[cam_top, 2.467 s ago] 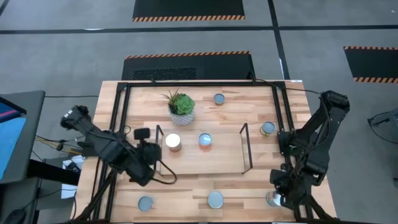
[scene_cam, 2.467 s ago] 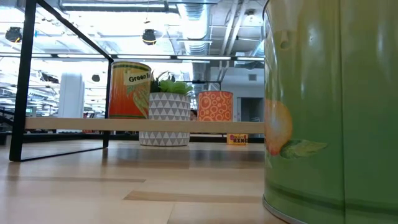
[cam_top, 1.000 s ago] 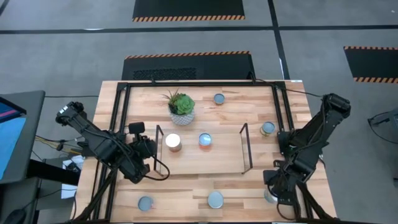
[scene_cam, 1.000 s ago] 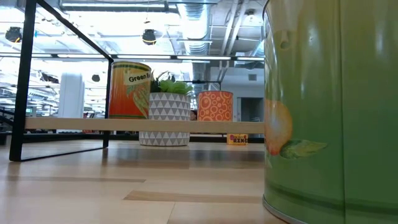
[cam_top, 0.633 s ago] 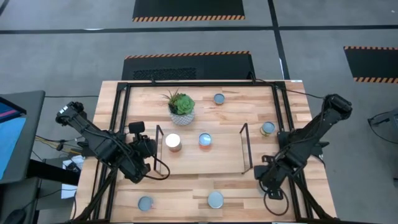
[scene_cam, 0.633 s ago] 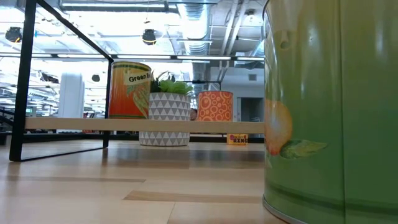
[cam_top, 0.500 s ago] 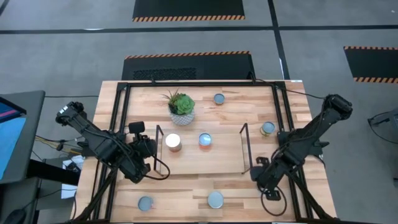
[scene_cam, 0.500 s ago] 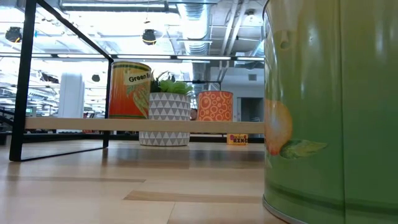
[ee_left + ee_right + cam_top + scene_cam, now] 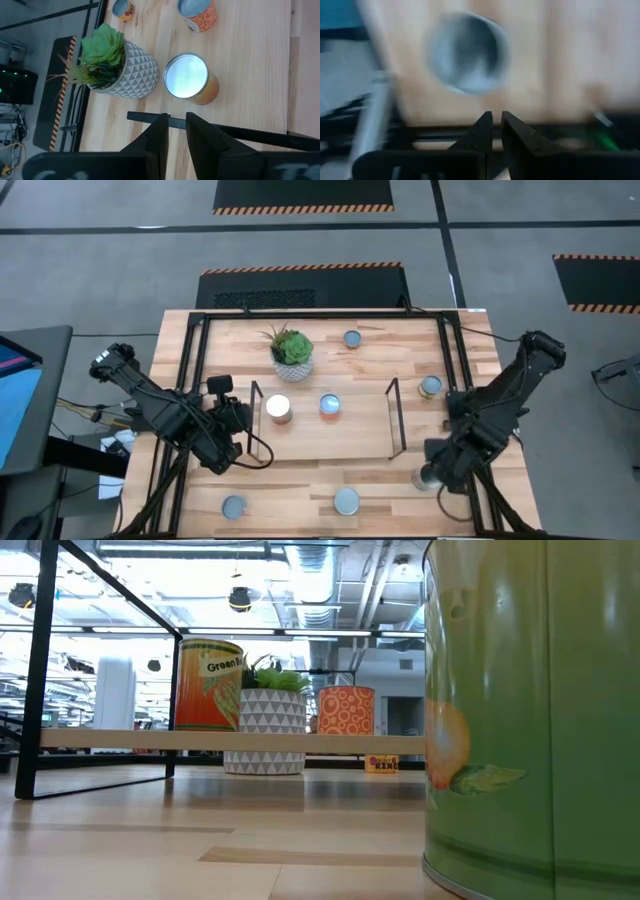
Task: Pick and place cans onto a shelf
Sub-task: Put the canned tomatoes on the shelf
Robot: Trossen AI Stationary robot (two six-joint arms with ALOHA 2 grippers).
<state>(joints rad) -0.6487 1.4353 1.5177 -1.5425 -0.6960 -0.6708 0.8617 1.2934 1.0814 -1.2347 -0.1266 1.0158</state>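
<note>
Two cans point(image 9: 278, 408) point(image 9: 329, 404) upright on shelf point(image 9: 340, 442); others scattered on table.

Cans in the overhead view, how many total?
7. White-topped can and blue-topped can on the shelf; far can and right can; front-left can, front-middle can; seventh can partly under the right pincer.

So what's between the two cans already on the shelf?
Nothing: in the high view only bare shelf board lies between the white-topped can and the blue-topped can.
</note>
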